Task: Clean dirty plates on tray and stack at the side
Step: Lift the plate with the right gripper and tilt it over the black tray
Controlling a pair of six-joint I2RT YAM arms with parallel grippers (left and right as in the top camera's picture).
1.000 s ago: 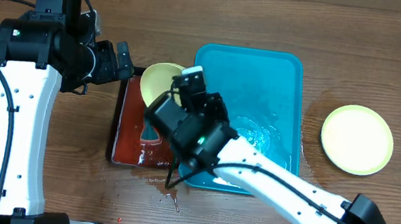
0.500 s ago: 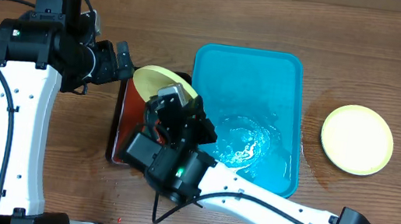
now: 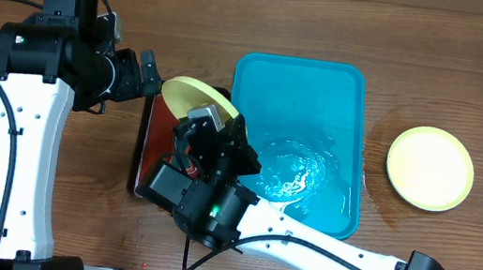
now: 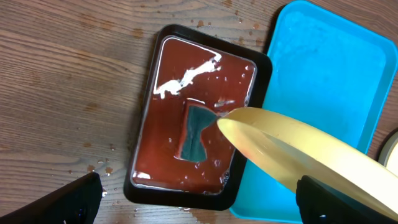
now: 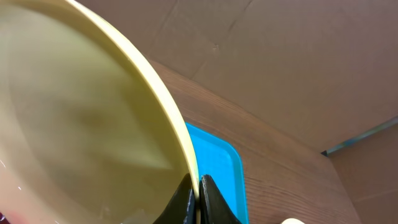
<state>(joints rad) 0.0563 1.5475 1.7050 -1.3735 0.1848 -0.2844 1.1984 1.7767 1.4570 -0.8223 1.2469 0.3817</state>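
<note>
1. One yellow-green plate [image 3: 192, 95] is up in the air, tipped steeply on edge over the far end of the black tray [image 3: 141, 145], with the turquoise tray [image 3: 353, 84] just beside it
2. The right gripper [image 3: 209, 121] has its jaws closed tight on that plate's rim; the right wrist view shows both fingertips pinching the edge
3. The turquoise tray carries no plates, only a glistening puddle of water [image 3: 298, 171]
4. A second yellow-green plate [image 3: 430, 168] lies flat on the wooden table [image 3: 480, 55], well apart to the right of the turquoise tray
5. The black tray is full of red liquid [image 4: 205, 93], with a dark shape [image 4: 196, 132] sunk in it
6. The left gripper [image 3: 149, 73] hangs beside the tipped plate, jaws spread wide, holding nothing
</note>
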